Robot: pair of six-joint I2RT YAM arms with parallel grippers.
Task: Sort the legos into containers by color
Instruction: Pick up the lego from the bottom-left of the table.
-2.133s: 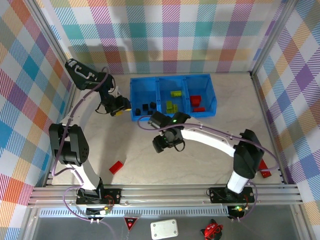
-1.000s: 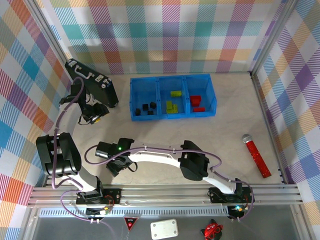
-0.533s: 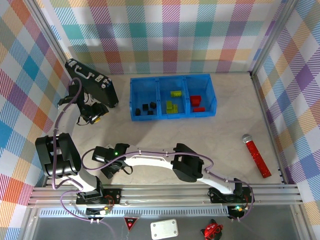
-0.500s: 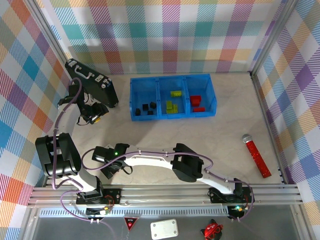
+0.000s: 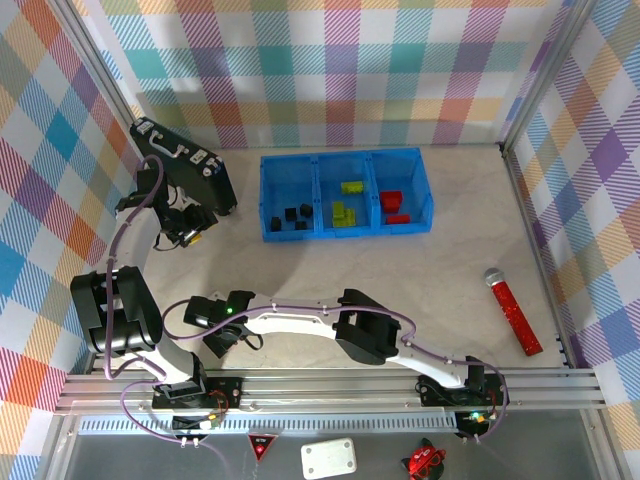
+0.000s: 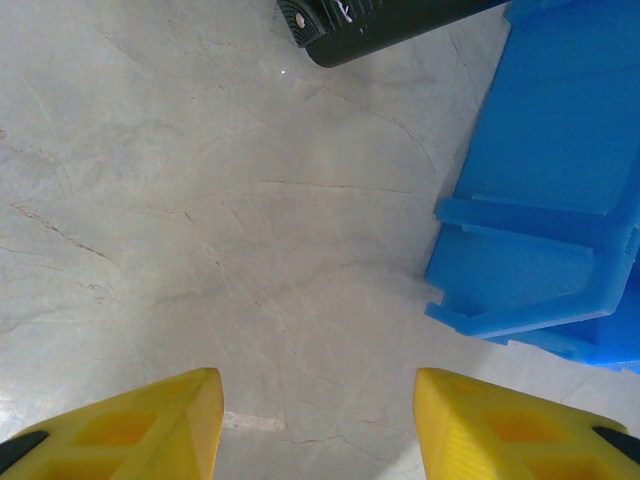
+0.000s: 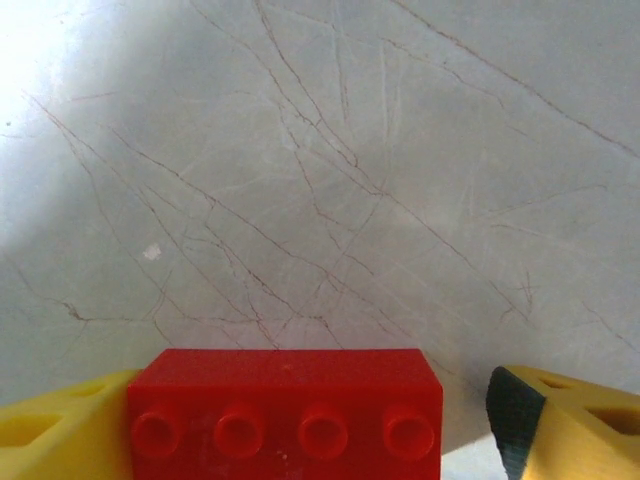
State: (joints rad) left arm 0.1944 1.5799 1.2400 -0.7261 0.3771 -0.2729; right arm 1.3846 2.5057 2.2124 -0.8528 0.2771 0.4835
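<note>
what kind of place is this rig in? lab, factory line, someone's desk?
Most likely a lab cell for robot practice or data recording. Signs: a left arm and a right arm bolted to a metal rail, plaid panels walling in the table, and toy props, a blue tray holding bricks.

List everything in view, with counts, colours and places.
tray: one, blue, three compartments, far middle of table.
black legos: several, left compartment.
green legos: a few, lime, middle compartment.
red legos: two, right compartment.
red brick: one, between the fingers of the right gripper.
case: one, black, far left.
stick: one, red glitter, grey end, right side.
left gripper: open, empty, beside the tray.
right gripper: open, straddling the red brick.
</note>
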